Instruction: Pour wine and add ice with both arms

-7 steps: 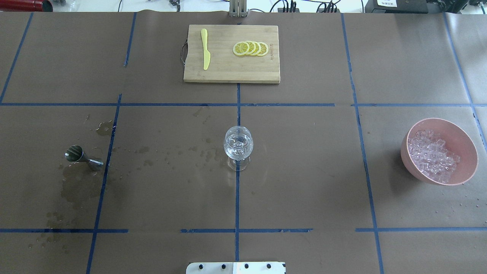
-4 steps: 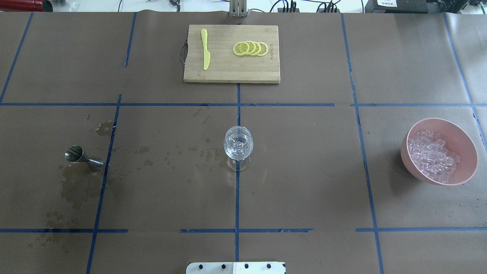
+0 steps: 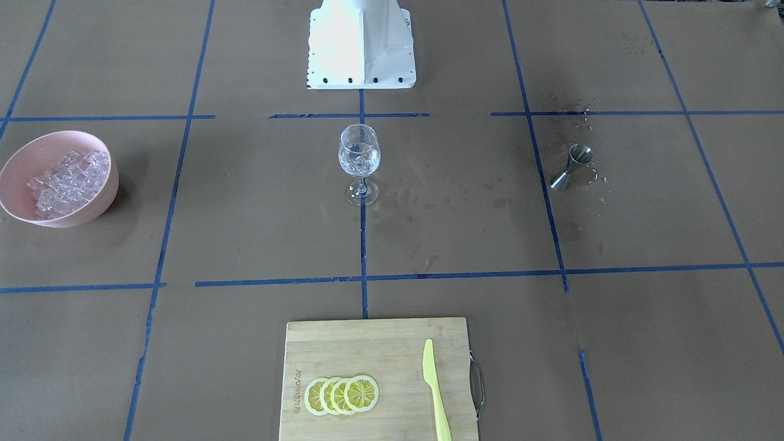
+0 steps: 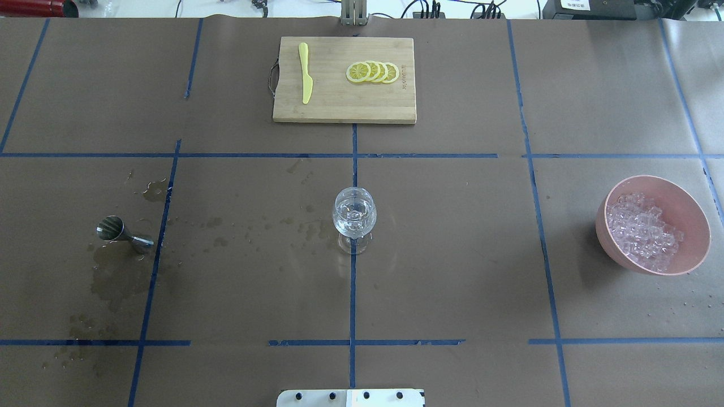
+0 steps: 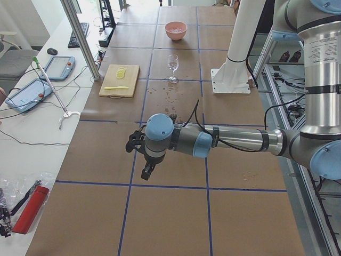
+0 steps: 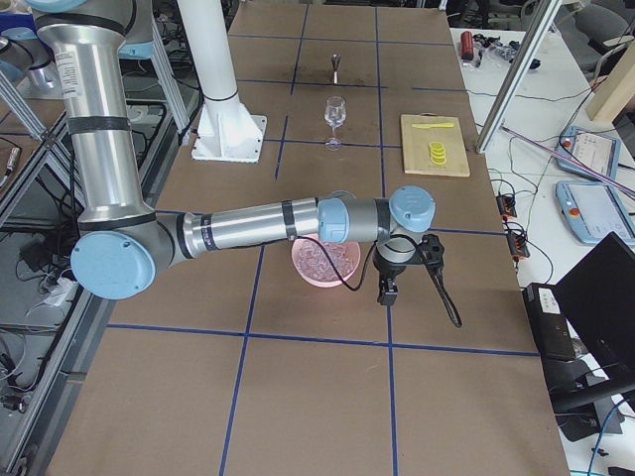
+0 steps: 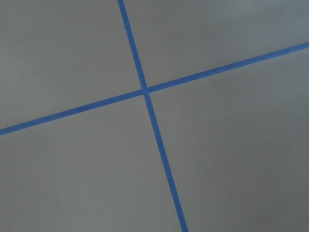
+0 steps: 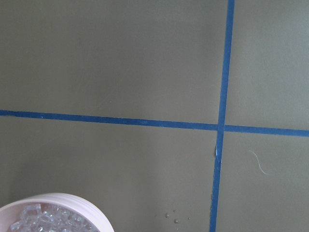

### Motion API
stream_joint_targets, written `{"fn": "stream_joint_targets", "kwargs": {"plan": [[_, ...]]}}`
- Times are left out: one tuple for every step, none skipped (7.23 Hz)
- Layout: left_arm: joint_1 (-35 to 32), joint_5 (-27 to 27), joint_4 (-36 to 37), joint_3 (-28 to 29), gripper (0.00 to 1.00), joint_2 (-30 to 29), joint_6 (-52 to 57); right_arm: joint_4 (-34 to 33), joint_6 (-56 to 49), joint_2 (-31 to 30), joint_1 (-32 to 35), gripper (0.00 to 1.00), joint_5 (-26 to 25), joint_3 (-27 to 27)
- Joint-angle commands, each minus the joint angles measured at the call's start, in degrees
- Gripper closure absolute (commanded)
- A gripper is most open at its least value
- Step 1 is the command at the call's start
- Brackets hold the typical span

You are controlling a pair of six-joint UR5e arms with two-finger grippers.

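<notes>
A clear wine glass [image 4: 354,217] stands upright at the table's middle, with something clear and glassy in its bowl; I cannot tell whether that is wine or ice. The ice [image 4: 642,232] fills a pink bowl [image 4: 697,249] at the right. A steel jigger [image 4: 121,233] stands at the left. Both arms hang outside the overhead view. The left gripper [image 5: 147,172] hovers over bare paper toward the table's left end, far from the glass. The right gripper [image 6: 388,293] hangs just beyond the bowl [image 6: 303,270]. I cannot tell whether either gripper is open or shut.
A wooden cutting board [image 4: 339,104] at the far side carries lemon slices [image 4: 373,72] and a yellow knife [image 4: 305,73]. Wet stains [image 4: 113,277] spread around the jigger. The white pedestal [image 3: 361,43] sits at the robot's edge. Blue tape lines grid the brown paper.
</notes>
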Motion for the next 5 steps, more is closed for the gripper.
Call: {"fn": "stream_joint_targets", "kwargs": {"plan": [[-0.55, -0.08, -0.59, -1.35, 0.0, 0.05, 0.28, 0.04, -0.19, 0.27, -0.01, 0.0, -0.03, 0.06], [-0.46, 0.01, -0.59, -1.02, 0.0, -0.04, 0.28, 0.04, -0.2, 0.27, -0.01, 0.0, -0.03, 0.06], [-0.46, 0.1, -0.59, -1.1, 0.0, -0.13, 0.28, 1.0, -0.2, 0.36, -0.01, 0.0, -0.03, -0.02], [-0.55, 0.1, -0.59, -1.54, 0.0, -0.13, 0.28, 4.14, 0.15, -0.25, -0.01, 0.0, -0.03, -0.2], [-0.55, 0.1, -0.59, -1.45, 0.0, -0.13, 0.28, 4.44, 0.16, -0.26, -0.01, 0.0, -0.03, -0.29]]}}
